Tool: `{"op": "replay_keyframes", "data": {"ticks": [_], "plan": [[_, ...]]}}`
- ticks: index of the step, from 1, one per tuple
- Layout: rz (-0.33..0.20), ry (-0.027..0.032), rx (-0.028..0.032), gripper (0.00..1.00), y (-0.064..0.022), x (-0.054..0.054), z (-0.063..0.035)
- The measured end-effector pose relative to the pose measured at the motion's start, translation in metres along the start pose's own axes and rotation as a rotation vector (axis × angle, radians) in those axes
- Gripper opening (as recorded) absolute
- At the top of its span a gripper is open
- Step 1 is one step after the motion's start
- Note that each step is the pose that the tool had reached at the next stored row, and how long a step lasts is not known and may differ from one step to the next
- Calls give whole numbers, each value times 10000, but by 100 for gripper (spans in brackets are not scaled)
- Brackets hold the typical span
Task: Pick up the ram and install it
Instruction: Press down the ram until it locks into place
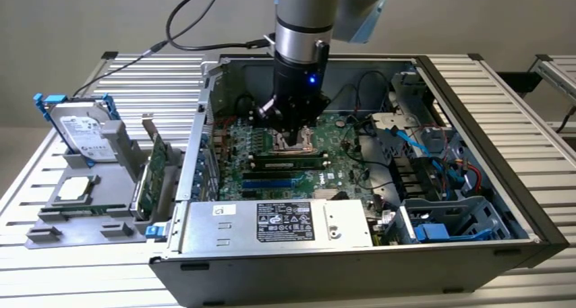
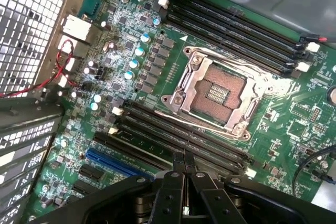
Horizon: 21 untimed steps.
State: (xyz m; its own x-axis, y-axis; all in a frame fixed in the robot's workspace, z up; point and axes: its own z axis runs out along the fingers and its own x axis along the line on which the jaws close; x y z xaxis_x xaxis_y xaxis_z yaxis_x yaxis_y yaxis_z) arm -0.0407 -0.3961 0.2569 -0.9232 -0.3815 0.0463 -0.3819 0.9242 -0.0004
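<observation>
High exterior view over the open case [image 1: 468,187]; close wrist view down onto shared motherboard [image 2: 157,77].

one hard drive [image 1: 83,129], one expansion card [image 1: 156,165], one motherboard [image 2: 157,87]

gripper [image 1: 290,127] fingertips hidden behind its own body in the exterior view, motherboard [image 1: 297,161] partly covered by the arm, ram [image 1: 288,163] too small to make out chips, power supply label [image 1: 284,222] text unreadable, arm cropped at frame top
</observation>
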Motion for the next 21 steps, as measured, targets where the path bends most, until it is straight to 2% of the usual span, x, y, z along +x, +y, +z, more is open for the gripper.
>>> {"op": "replay_keyframes", "data": {"ticks": [11,12,16,21], "plan": [[861,45,92,11,0,2,-60],[1336,56,199,11,0,3,-75],[1940,63,378,11,0,4,-88],[2350,68,499,11,0,4,-97]]}}
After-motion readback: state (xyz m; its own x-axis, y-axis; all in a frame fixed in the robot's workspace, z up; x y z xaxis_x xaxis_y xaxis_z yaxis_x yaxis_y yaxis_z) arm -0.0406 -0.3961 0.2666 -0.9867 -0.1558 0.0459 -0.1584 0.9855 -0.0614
